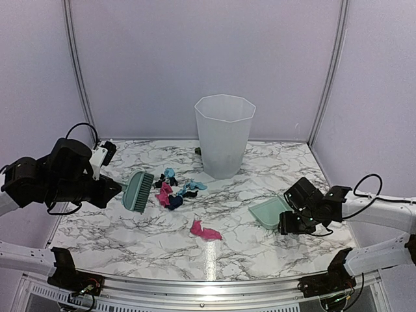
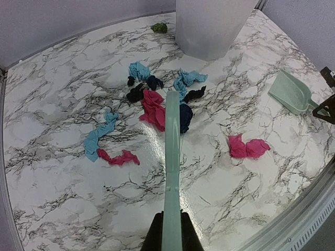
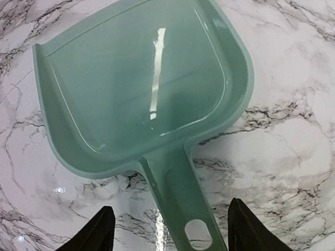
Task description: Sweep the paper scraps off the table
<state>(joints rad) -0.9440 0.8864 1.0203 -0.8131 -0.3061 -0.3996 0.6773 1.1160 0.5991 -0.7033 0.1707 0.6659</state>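
Note:
Pink, light blue and dark paper scraps [image 1: 172, 190] lie clustered mid-table, right of the mint-green brush [image 1: 138, 190]. One pink scrap [image 1: 204, 231] lies apart, nearer the front. My left gripper [image 1: 117, 188] is shut on the brush handle [image 2: 172, 172], which runs up the left wrist view from the gripper [image 2: 171, 235] towards the scrap cluster [image 2: 157, 107]. A blue strip [image 2: 99, 135] and a pink bit [image 2: 119, 157] lie to its left. My right gripper [image 3: 170, 206] is open, its fingers on either side of the mint-green dustpan's handle [image 3: 180, 204] without touching it. The dustpan [image 1: 268, 212] lies flat on the table [image 1: 130, 240].
A tall translucent white bin [image 1: 224, 135] stands at the back centre, also in the left wrist view [image 2: 209, 26]. A small green bit [image 2: 159, 27] lies beside its base. The metal front rail [image 1: 208, 286] runs along the near edge. Purple walls enclose the table.

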